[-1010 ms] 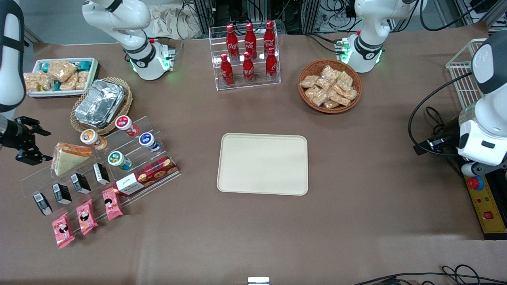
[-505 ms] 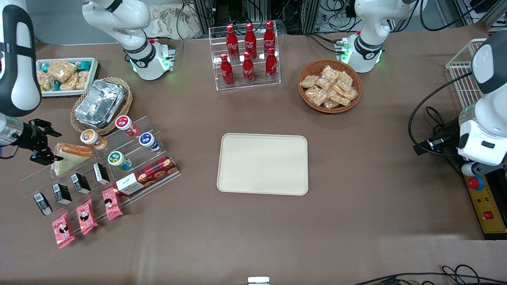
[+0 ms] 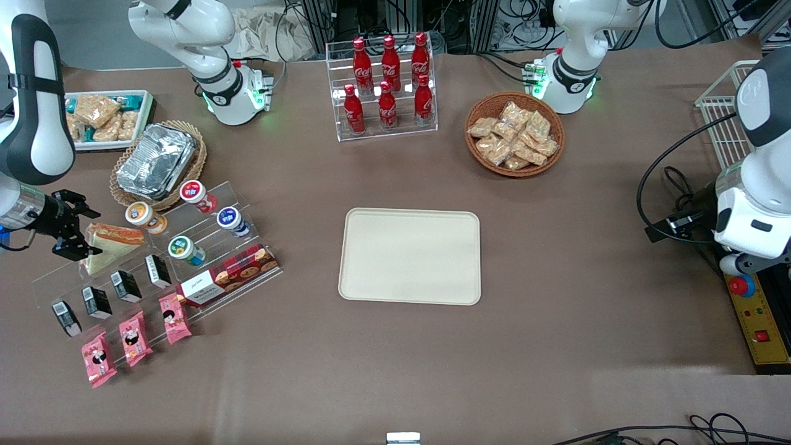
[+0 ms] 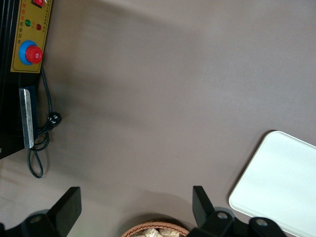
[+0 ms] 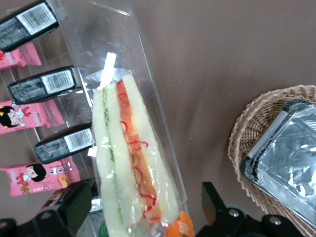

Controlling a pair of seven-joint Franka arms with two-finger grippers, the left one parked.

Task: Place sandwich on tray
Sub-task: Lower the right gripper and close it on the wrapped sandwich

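The sandwich (image 3: pixel 112 243), a clear-wrapped wedge of pale bread with orange-red and green filling, lies on the top step of a clear acrylic stand at the working arm's end of the table. My right gripper (image 3: pixel 81 228) is open at the sandwich's outer end, above it. In the right wrist view the sandwich (image 5: pixel 129 163) lies between the spread black fingertips (image 5: pixel 73 207) of the gripper (image 5: pixel 143 213), with gaps on both sides. The cream-beige tray (image 3: pixel 410 256) lies flat and bare at the table's middle; one corner of it shows in the left wrist view (image 4: pixel 281 190).
The acrylic stand (image 3: pixel 154 259) also holds small cups (image 3: pixel 185 250), black packets (image 3: pixel 126 285), a cookie box (image 3: pixel 227 275) and pink packets (image 3: pixel 135 339). A wicker basket of foil containers (image 3: pixel 156 161) and a white snack bin (image 3: pixel 105 117) are close by. A cola rack (image 3: pixel 386 86) and a snack basket (image 3: pixel 514 133) stand farther from the camera.
My right gripper has moved in toward the sandwich and now has its open fingers above the sandwich's outer end. The sandwich and tray have not moved.
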